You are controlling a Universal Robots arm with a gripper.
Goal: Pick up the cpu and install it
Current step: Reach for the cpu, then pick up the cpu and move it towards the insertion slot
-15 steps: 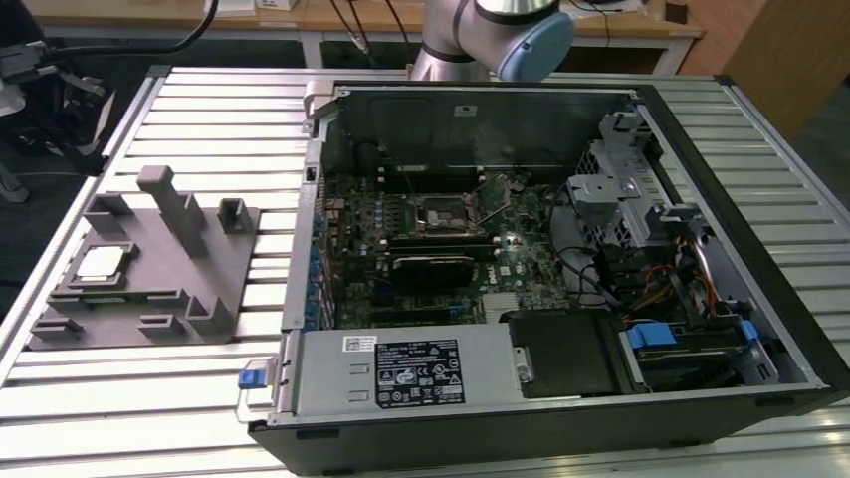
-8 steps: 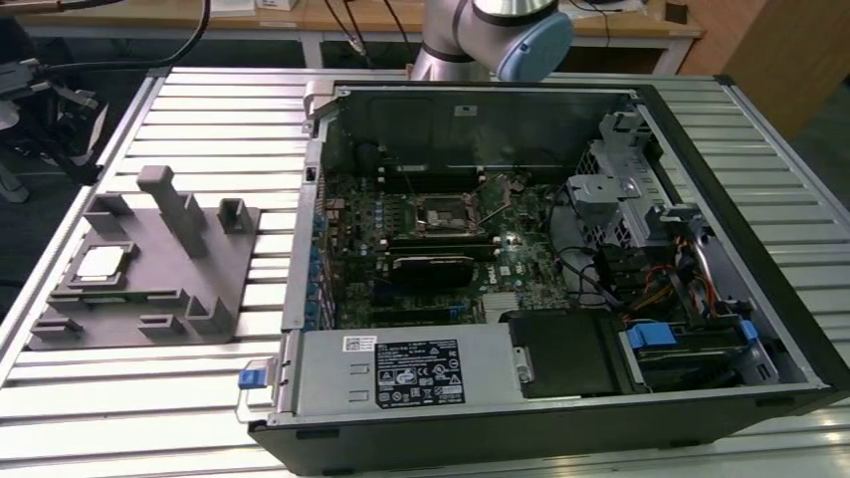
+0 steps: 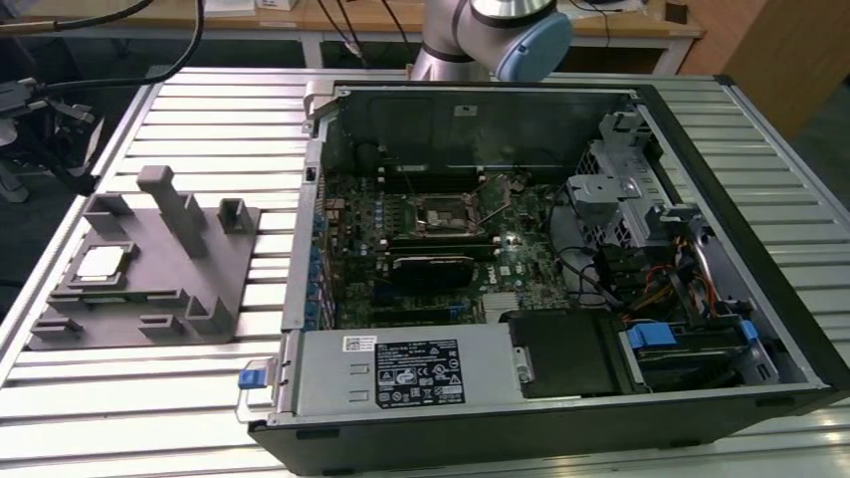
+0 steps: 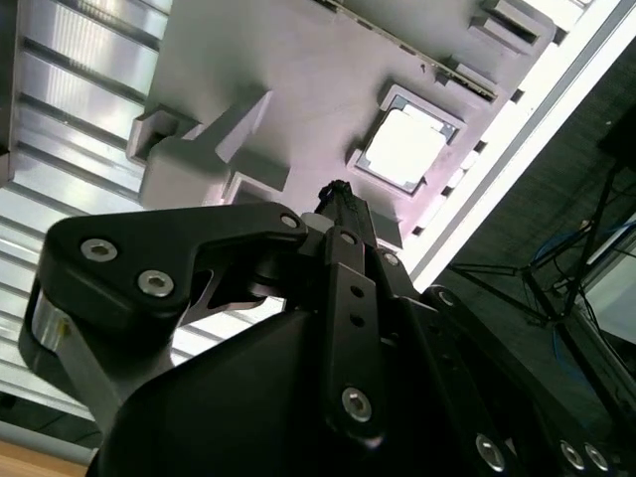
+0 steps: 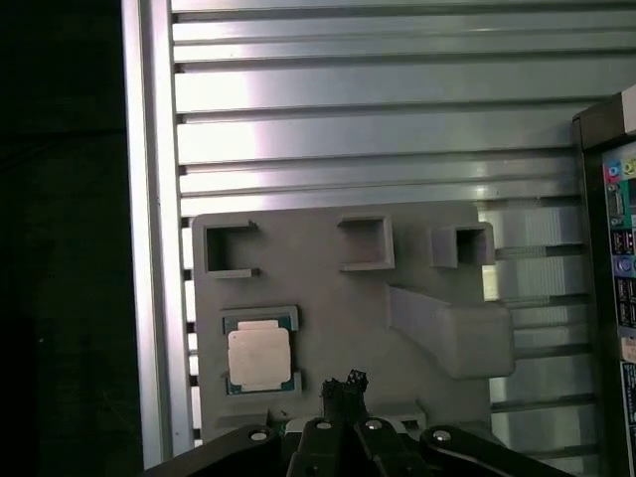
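While the open computer case [image 3: 531, 119] lies on its side on a slatted aluminium table [image 3: 199, 110], the cpu [image 3: 103, 261] sits outside it. The chip rests flat, silvery lid up, in a shallow square pocket of a grey plastic tray [image 5: 328, 298] toward the exterior view's left. It is well apart from the motherboard's processor socket [image 3: 445, 212], which appears to hold no chip. In both wrist views the black gripper [image 5: 345, 382] hangs over the tray, off to one side of the chip and not touching it. Its two fingers look drawn together at the tips, with nothing between them. The Universal Robots arm [image 3: 499, 35] rises from the far edge of the table.

By its look the chip is light, thin and quite stiff, so weight should be no concern. The polished metal lid is probably slick, and the thin green board around it offers little depth for fingers to bear on. The underside, hidden here, is likely the delicate face, and a tilt or a drop could damage it or the socket. The soundest hold seems to be on two opposite edges, pinched gently with the chip kept level. The pocket's low frame hugs the chip closely, so room for the fingers beside it looks tight. How much clearance there is cannot be judged from these views.
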